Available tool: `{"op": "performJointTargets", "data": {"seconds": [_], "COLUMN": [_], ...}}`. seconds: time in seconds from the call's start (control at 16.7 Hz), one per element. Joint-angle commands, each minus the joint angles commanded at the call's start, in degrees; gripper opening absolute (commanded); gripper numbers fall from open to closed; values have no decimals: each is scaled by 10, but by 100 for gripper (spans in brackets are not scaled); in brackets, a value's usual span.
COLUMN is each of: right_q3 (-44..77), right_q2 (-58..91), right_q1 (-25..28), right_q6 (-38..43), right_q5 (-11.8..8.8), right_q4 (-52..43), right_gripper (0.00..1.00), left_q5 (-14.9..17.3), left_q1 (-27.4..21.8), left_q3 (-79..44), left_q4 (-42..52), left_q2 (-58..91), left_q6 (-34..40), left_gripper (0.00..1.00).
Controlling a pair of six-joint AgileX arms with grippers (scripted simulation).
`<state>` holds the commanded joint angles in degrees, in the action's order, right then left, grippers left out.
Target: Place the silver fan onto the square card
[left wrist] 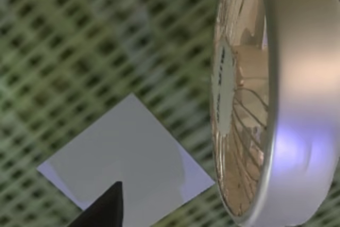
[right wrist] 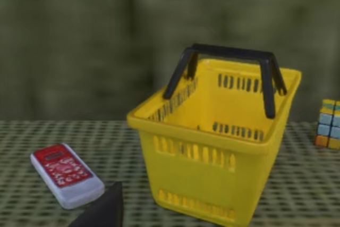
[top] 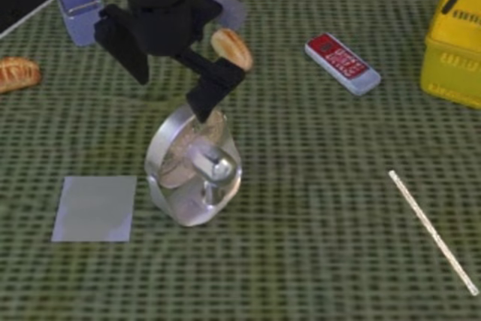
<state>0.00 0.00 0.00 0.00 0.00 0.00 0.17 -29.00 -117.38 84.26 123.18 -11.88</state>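
The silver fan (top: 194,171) stands on edge near the table's middle, its ring housing (left wrist: 297,94) filling one side of the left wrist view. The square card (top: 95,208) lies flat just left of the fan and also shows beyond it as a pale sheet (left wrist: 127,158). My left gripper (top: 171,99) hangs open over the fan's far rim. One dark fingertip (left wrist: 109,203) shows over the card, well apart from the ring; the other finger is hidden. My right gripper is outside the top view; its fingertip (right wrist: 109,203) points at a yellow basket.
A bread roll (top: 231,48) lies behind the fan, another loaf (top: 16,73) at the left edge. A blue-lilac box (top: 80,11) is back left, a red phone (top: 342,63) back centre, the yellow basket (top: 455,43) back right, a thin stick (top: 432,231) front right.
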Motion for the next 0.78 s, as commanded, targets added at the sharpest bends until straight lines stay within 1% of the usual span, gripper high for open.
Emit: {"op": "performJointTargets", "data": {"seconds": [0.24,0.54,0.78], "right_q3": [0,0,0], "right_q2": [0,0,0], "right_q1": [0,0,0], "right_q6": [0,0,0], "right_q5": [0,0,0], "right_q4": [0,0,0], "right_gripper": [100,100,100], "left_q5": [0,0,0], "left_q1": [1,1,1], "left_q3": [12,106,121], "left_q4": [-11,-101,-116], "left_q2": [-2,-5,-5], "left_q6": [-1,-1,-1], "left_gripper": [100,100,100]}}
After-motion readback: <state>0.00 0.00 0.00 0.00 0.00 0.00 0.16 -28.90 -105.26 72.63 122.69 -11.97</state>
